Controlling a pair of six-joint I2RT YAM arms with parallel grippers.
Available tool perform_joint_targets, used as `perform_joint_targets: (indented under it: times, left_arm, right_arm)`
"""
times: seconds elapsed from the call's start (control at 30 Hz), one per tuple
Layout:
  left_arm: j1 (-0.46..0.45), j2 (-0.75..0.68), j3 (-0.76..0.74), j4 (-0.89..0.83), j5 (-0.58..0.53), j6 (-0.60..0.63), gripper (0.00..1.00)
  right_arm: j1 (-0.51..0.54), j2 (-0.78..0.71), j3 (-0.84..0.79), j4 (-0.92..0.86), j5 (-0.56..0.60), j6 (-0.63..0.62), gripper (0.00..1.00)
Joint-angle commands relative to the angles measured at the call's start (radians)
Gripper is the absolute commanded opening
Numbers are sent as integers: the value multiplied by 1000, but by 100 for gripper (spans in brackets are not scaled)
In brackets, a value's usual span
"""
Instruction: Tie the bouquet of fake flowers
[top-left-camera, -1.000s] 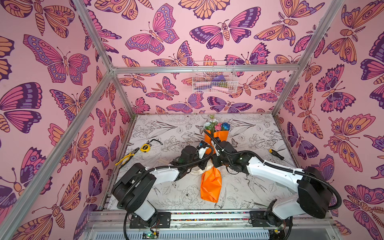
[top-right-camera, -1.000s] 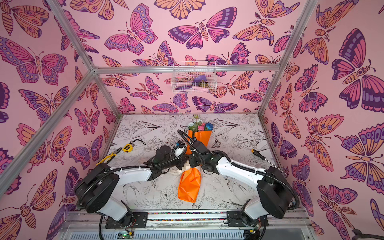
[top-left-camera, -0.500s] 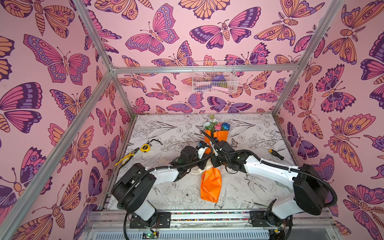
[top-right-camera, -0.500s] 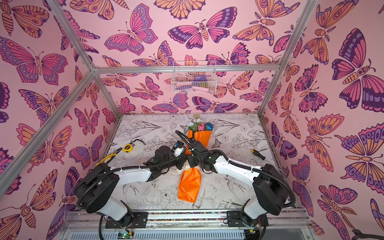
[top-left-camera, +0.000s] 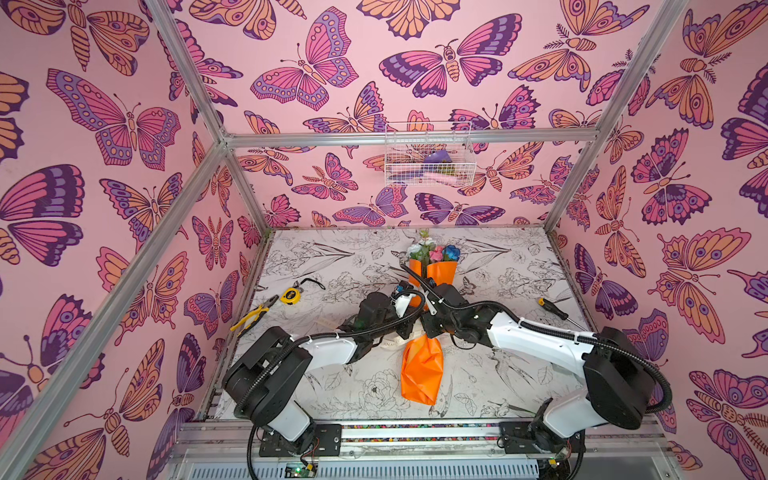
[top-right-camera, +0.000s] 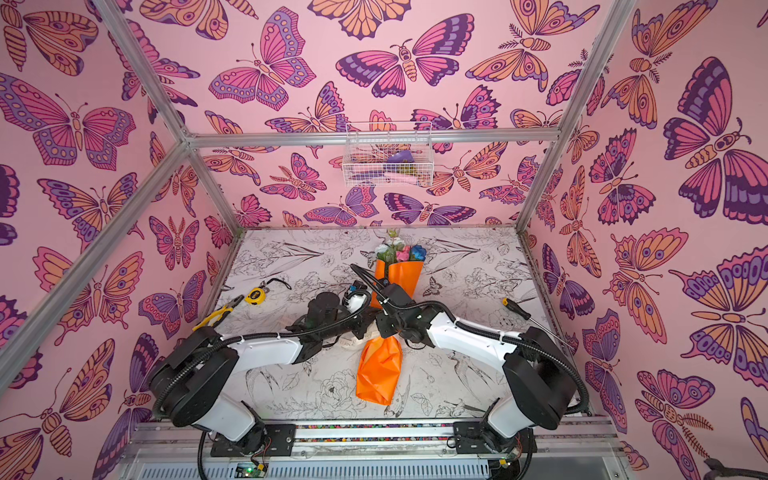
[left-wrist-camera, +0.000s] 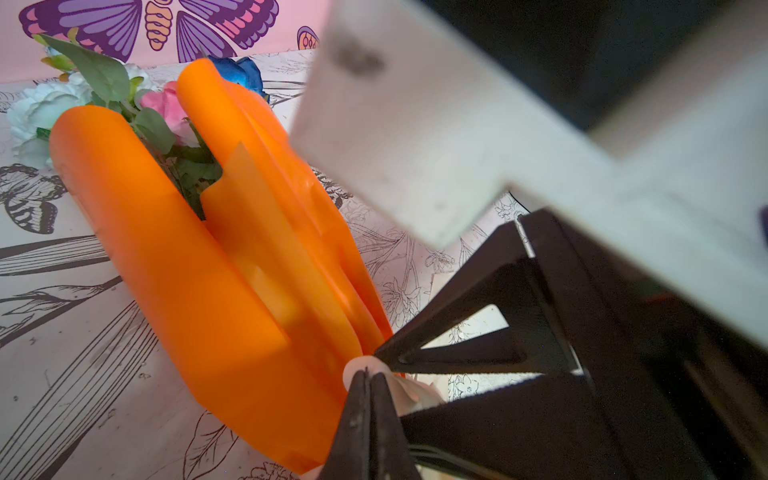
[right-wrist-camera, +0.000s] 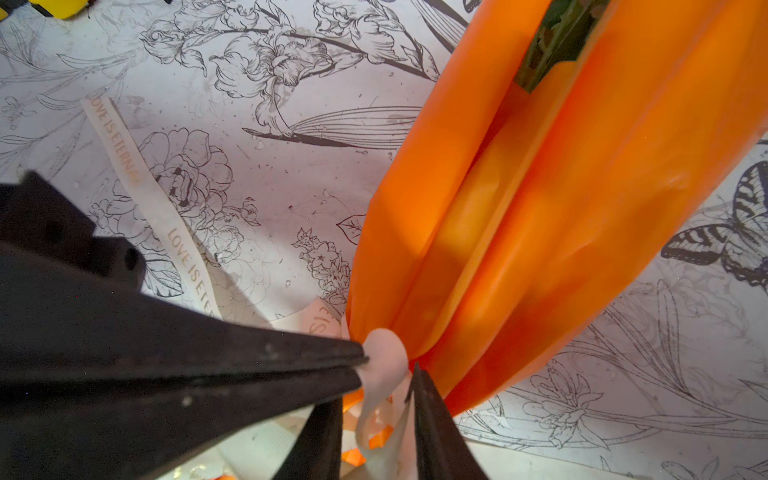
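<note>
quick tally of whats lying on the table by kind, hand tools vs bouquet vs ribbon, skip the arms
hand tools: 3 (pliers, tape measure, screwdriver)
bouquet of fake flowers: 1
ribbon: 1
total: 5
</note>
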Motion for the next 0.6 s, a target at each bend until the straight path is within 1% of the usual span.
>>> perform_joint_targets:
  times: [0.0, 0.07, 0.13, 0.27, 0.4, 0.43, 0.47, 0.5, 0.57]
  left_arm:
    - [-6, -10, -19, 9, 92, -22, 0]
    - [-2, -7, -16, 1, 116, -25, 0]
    - [-1, -3, -12, -10, 137, -32, 0]
    - [4, 6, -15, -9, 155, -65, 0]
    - [26, -9, -41, 16, 147, -137, 17]
    - [34, -20, -51, 25, 140, -154, 25]
    - [42, -37, -67, 36, 130, -173, 35]
    - [48, -56, -84, 40, 115, -186, 43]
    - [59, -100, -119, 32, 82, -199, 51]
  right_arm:
    - [-7, 13, 18, 74, 45, -23, 30]
    - [-7, 15, 16, 86, 64, -16, 27]
    - [-7, 13, 6, 110, 73, -10, 22]
    - [-7, 6, -20, 167, 77, 11, 15]
    - [-8, 5, -44, 209, 66, 41, 9]
    - [-9, 5, -48, 214, 64, 49, 7]
    - [-7, 7, -51, 217, 63, 61, 6]
    - [-8, 7, -56, 219, 61, 69, 6]
    - [-7, 4, -68, 228, 57, 92, 5]
